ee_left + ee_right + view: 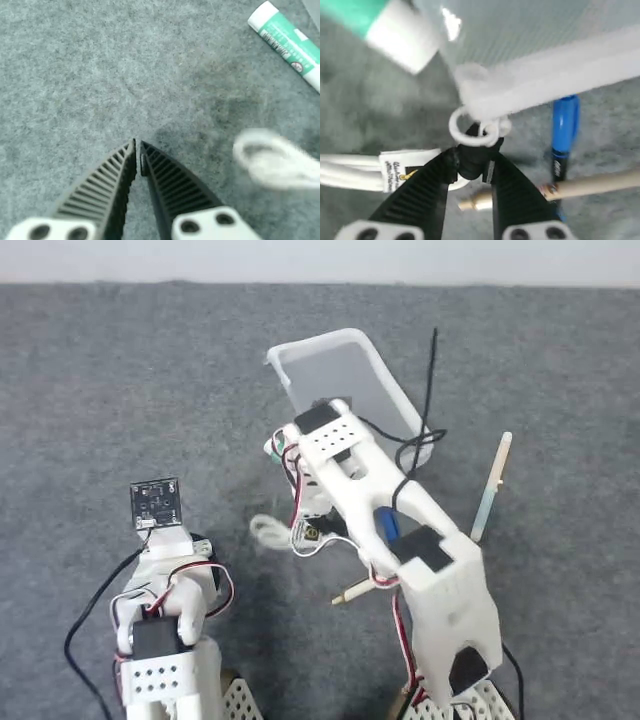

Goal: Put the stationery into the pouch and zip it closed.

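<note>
Fingers of right gripper point(471, 156) pinch the pouch point(545, 30) by its zipper pull point(470, 146); left gripper point(137, 146) fingers together, empty.

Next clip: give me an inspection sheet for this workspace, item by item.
Surface: grey carpet.
Job's things: pouch lying flat; glue stick, blue marker, pencil and pale pen outside it on the carpet.
Clutter: white cord loop near the pouch.
Grippers: left gripper shut above bare carpet; right gripper shut on zipper pull.
Cables: black wire by the pouch's edge.
Surroundings: pale wall past the carpet.
</note>
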You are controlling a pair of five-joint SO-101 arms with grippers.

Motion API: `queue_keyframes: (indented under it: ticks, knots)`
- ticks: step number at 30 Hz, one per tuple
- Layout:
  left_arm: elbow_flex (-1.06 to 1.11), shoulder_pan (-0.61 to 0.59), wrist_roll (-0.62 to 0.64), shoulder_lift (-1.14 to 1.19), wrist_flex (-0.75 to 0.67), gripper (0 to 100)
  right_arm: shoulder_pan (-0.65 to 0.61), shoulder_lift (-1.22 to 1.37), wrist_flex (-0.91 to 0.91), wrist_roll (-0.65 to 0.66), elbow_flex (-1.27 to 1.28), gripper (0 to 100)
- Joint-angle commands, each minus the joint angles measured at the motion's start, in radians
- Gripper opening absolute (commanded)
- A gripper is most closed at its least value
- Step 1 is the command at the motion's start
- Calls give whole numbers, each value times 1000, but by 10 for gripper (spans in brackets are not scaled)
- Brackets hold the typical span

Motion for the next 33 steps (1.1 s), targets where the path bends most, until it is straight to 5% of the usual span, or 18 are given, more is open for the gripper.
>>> queue_keyframes:
  ticks: [1,8,15,23,33]
  knots:
    - [-12,-2,-11,-14,-8,13,-4,-125,59,103,-26,6]
    - [-12,-2,-11,-14,-8,13,27,-208,142,176,-29,6]
    - [-12,-2,-11,-14,-8,13,31,-381,148,471,-25,6]
    - [-12,-2,-11,-14,-8,13,31,-541,140,658,-25,6]
    - [-12,-2,-11,-14,-8,13,27,-685,131,697,-28,6]
